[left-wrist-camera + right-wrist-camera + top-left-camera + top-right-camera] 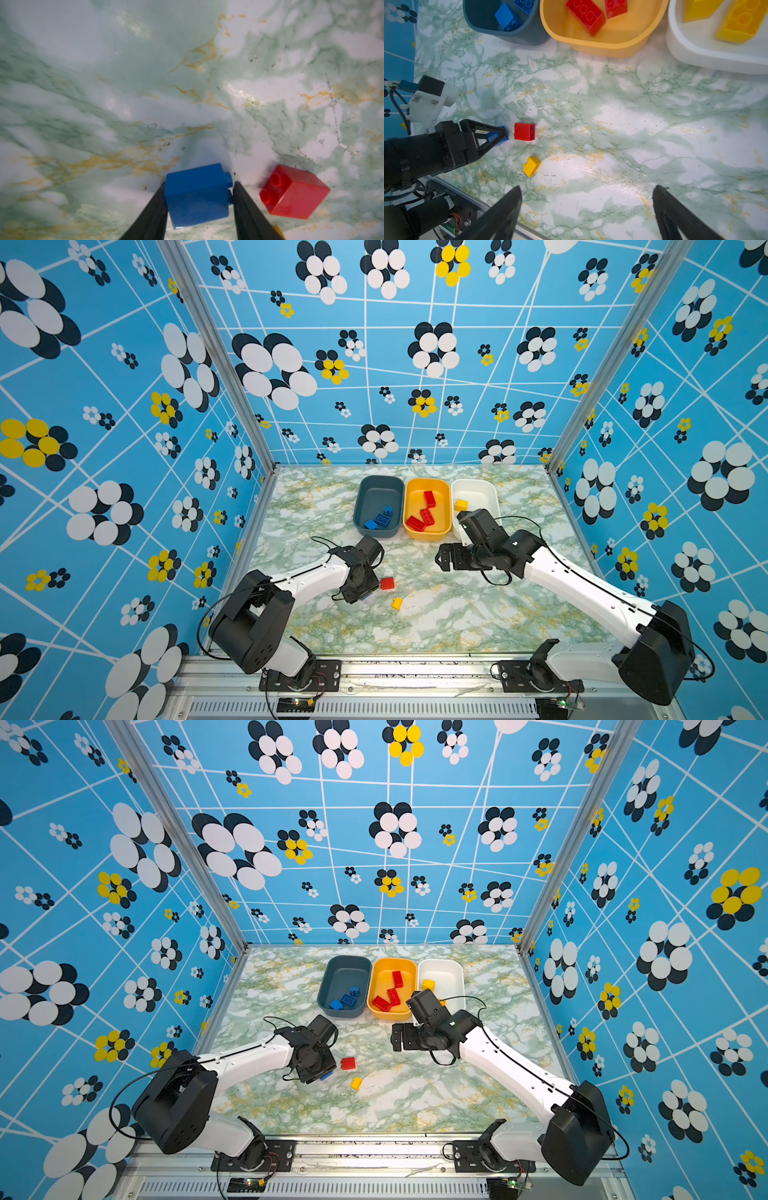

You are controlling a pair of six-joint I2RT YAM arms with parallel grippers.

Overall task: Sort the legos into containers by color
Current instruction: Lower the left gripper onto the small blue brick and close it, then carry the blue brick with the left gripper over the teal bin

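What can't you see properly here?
- Blue brick: in both top views almost hidden under the left gripper.
- Yellow bricks in the white tub: cut off by the right wrist view's edge; the right arm covers some in both top views.

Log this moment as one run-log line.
left gripper: astride blue brick on table, grip unclear | right gripper: open, empty | loose: red brick, yellow brick

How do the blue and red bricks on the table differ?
The blue brick sits between the fingers of the left gripper; the red brick lies free beside it. The blue brick's studs face a finger; the red brick's face the blue brick. Both are cube-like, lying on their sides.
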